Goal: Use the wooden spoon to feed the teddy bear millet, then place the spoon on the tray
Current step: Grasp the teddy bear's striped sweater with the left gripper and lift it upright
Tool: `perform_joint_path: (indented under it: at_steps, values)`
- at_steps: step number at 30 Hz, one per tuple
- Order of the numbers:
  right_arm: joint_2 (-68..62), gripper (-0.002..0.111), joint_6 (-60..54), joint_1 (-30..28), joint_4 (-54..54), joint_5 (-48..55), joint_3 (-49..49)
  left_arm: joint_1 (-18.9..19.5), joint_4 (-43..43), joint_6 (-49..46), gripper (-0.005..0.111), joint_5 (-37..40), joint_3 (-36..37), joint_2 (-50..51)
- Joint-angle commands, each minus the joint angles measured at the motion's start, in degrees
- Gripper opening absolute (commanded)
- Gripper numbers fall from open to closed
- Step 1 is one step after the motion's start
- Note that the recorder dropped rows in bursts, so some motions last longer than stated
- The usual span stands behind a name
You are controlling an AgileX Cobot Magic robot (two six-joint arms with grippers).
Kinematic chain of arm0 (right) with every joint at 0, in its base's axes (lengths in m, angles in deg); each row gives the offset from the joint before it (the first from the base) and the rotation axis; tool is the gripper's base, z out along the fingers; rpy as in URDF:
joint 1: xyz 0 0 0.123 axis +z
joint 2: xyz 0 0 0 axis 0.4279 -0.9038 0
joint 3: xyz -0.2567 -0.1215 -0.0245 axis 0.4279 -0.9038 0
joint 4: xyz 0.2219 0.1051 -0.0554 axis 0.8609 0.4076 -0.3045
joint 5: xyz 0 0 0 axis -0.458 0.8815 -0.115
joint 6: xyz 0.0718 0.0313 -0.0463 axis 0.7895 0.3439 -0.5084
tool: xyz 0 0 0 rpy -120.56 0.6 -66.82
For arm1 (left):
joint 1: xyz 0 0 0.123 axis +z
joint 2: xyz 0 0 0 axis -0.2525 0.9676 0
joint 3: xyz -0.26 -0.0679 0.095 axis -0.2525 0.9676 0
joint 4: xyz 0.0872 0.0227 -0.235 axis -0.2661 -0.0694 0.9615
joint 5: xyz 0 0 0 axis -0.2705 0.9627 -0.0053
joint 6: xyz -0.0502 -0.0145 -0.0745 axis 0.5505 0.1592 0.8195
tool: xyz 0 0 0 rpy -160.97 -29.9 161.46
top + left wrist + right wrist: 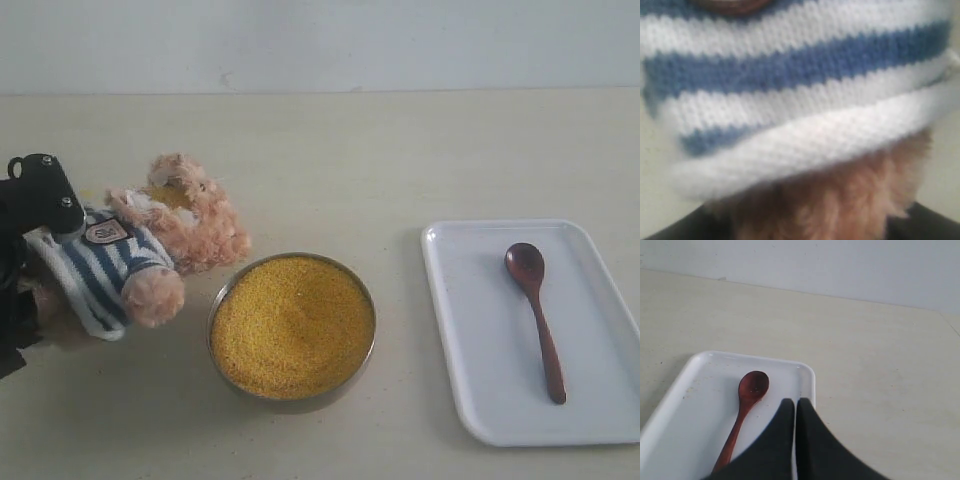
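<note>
Table (330,150): brimful-looking millet (292,325), spoon (537,315) on tray (470,335)

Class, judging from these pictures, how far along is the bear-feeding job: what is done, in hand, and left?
Looks done: the wooden spoon lies on the tray, with the right tool shut and empty by it. In hand: the left tool holds the teddy bear beside the millet. Left: unclear, since the pictures cannot show whether feeding has happened.

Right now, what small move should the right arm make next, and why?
Probably open the right end effector: it's shut by the tray, the spoon lies free there, and the bear is held up beside the millet.
</note>
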Motion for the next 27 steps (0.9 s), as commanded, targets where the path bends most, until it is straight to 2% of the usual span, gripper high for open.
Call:
perform_joint_path:
  at_steps: [1, 6, 9, 11, 13, 14, 16, 18, 21, 24, 27]
  values:
    - [0.27, 0.001, 0.23, 0.16, -0.53, -0.2, 0.0, -0.4, -10.4, 8.59, 0.004, -6.99, 2.0, -0.55]
    - [0.27, 0.001, 0.23, 0.16, -0.54, -0.31, 0.0, -0.4, -22.33, 21.71, 0.004, -8.96, 3.97, -0.55]
    - [0.27, 0.001, 0.23, 0.16, -0.54, -5.35, 0.0, -0.4, -23.87, 24.53, 0.004, -8.84, 4.53, -0.55]
    - [0.27, 0.001, 0.23, 0.16, -0.54, -12.73, 0.0, -0.4, -23.87, 24.51, 0.004, -8.98, 5.18, -0.3]
    - [0.27, 0.001, 4.28, 0.16, 4.37, -22.44, 0.0, -0.4, -23.76, 24.51, 0.004, -8.98, 5.78, 0.8]
    - [0.27, 0.001, 10.49, 0.16, 10.35, -31.03, 0.0, -0.67, -23.63, 24.51, 0.004, -8.98, 5.87, 1.99]
    - [0.27, 0.001, 22.1, 0.16, 15.88, -37.12, 0.0, -2.76, -26.8, 23.23, 0.004, -9.12, 5.87, 3.38]
    - [0.27, 0.001, 23.23, 0.16, 15.22, -32.04, 1.43, -4.62, -32.28, 26.31, 0.004, -7.56, 5.87, 4.49]
    - [-3.5, 0.001, 23.09, 0.16, 10.55, -20.45, 4.03, -5.32, -41.41, 38.26, 0.004, -4.27, 5.87, 4.77]
    - [-12.11, 0.001, 20.46, 0.44, 10.55, -16.57, 6.96, -5.32, -44.49, 42.18, 0.004, -2.69, 5.87, 4.77]
    - [-27.37, 0.001, 15.19, 4.25, 10.55, -10.82, 13.58, -5.32, -46.98, 47.79, 0.004, -2.54, 5.87, 4.77]
